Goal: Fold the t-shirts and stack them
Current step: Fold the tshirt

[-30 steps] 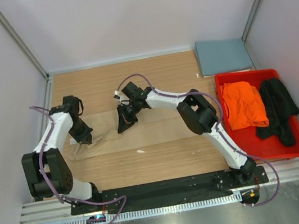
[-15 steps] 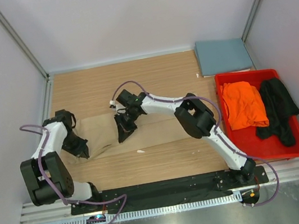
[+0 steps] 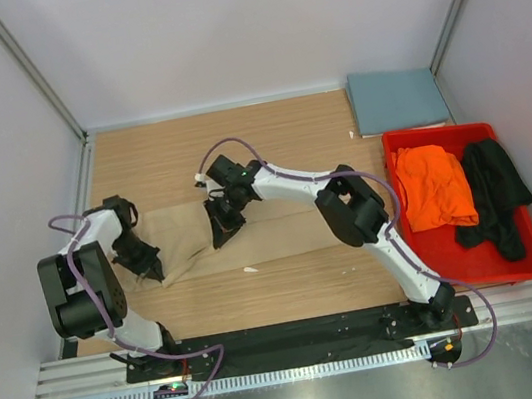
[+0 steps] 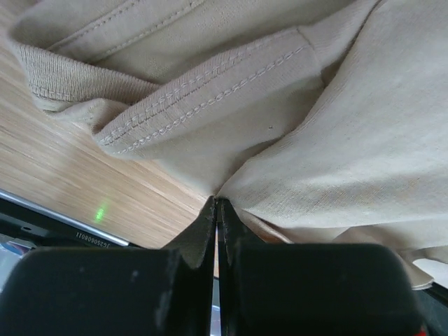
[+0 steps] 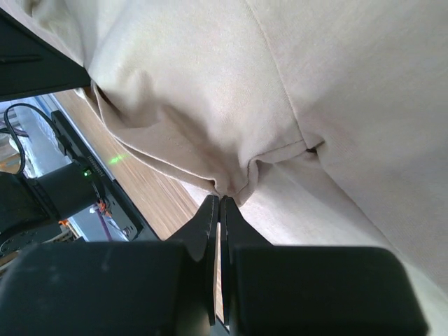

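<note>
A tan-beige t-shirt (image 3: 282,237) lies stretched across the middle of the wooden table. My left gripper (image 3: 147,266) is shut on its left end, with hemmed folds (image 4: 210,98) bunched just beyond the fingertips. My right gripper (image 3: 222,229) is shut on a pinched fold (image 5: 238,178) nearer the shirt's middle. A slate blue-grey t-shirt (image 3: 397,98) lies folded flat at the back right corner. An orange t-shirt (image 3: 433,185) and a black t-shirt (image 3: 492,189) lie crumpled in the red bin.
The red plastic bin (image 3: 482,282) stands along the right side of the table. White walls close in the left, back and right. A black rail (image 3: 288,338) with the arm bases runs along the near edge. A small white scrap (image 3: 250,269) lies by the tan shirt.
Both grippers have come toward the near edge with the tan shirt in them, the left one farther. The shirt's left end has bunched up and been drawn along.
</note>
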